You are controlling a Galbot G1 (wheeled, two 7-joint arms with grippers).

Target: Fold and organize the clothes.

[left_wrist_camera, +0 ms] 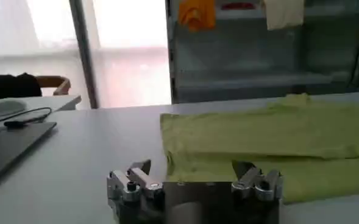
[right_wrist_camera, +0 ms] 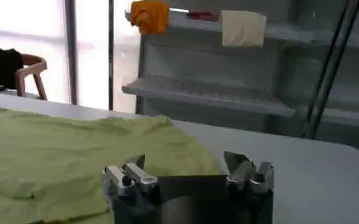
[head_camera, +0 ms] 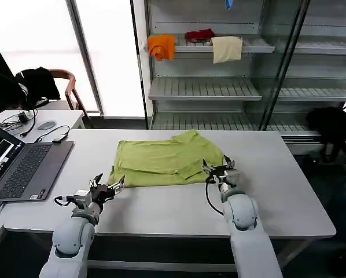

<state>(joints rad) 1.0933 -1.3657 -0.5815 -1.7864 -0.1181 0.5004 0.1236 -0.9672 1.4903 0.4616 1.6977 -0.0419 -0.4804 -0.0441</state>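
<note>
The lime yellow-green T-shirt lies partly folded on the grey table, a sleeve and collar bunched at its far right. My left gripper is open, low over the table at the shirt's near left corner, holding nothing. In the left wrist view the T-shirt spreads just beyond the open left gripper. My right gripper is open at the shirt's near right edge, also holding nothing. From the right wrist the T-shirt spreads beyond the right gripper.
An open laptop with cables sits at the table's left. Behind the table stands a metal shelf unit holding orange, red and cream cloths. A chair with a black garment stands far left.
</note>
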